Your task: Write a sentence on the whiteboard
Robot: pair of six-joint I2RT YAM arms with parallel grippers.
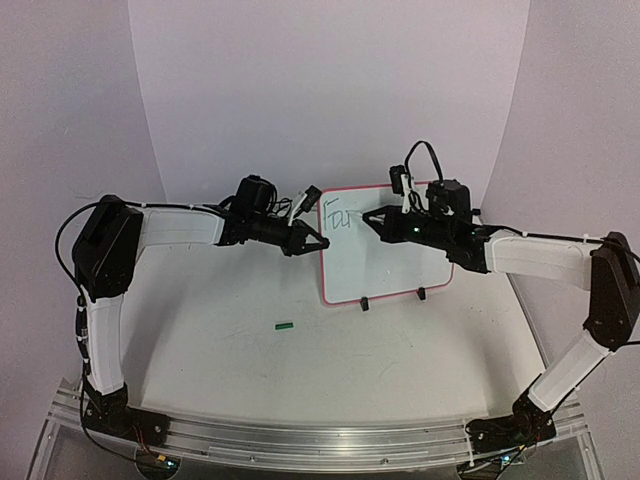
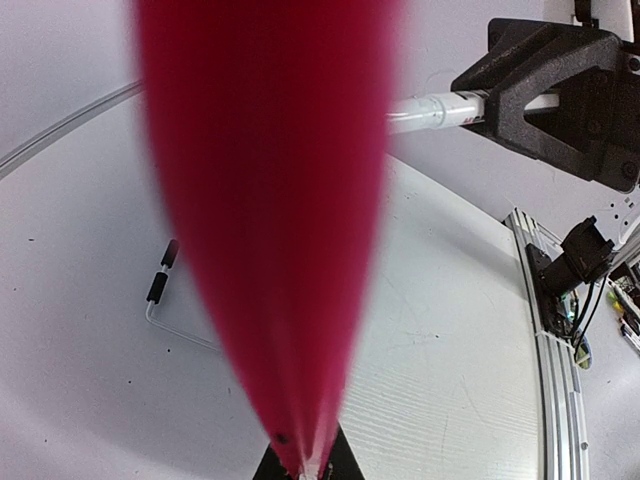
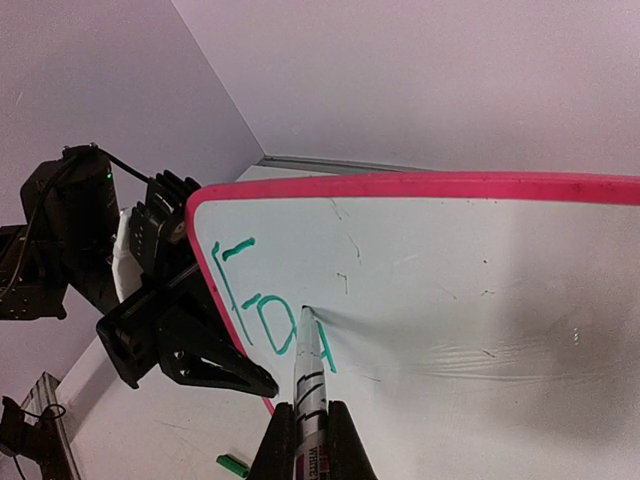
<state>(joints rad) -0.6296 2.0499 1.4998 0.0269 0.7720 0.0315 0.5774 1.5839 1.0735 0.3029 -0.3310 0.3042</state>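
The left claw [image 1: 320,242] is pinched tight on the left rim of the whiteboard [image 1: 390,265]. The right claw [image 1: 366,218] is clamped round a marker [image 3: 310,385], whose tip touches the white face near the upper left corner. The whiteboard stands on the table [image 1: 220,350] between the two arms, right of the middle.

Much is hidden. In the left wrist view the red rim fills the centre as a blurred wedge. It blocks the writing surface, and that claw's own fingers are only a dark sliver at the bottom edge. The right claw is cut off at that view's top right corner.

In the right wrist view the fingers are cropped at the bottom, showing only on either side of the marker barrel. The print on the barrel is too small to read. The board's right and lower parts run out of frame there. From above, the right wrist and its cable cover the board's upper right corner, and the marker is nearly lost against the claw.

The sentence [image 3: 262,305] is green, and its last stroke sits partly behind the marker tip. From above it is too small to read with certainty.

Counted:
- two arms and two claws
- one whiteboard on two black feet [image 1: 365,304]
- one marker
- one small green piece [image 1: 285,325] lying on the table, well apart from the board
- one line of writing, of about three characters, starting with an F
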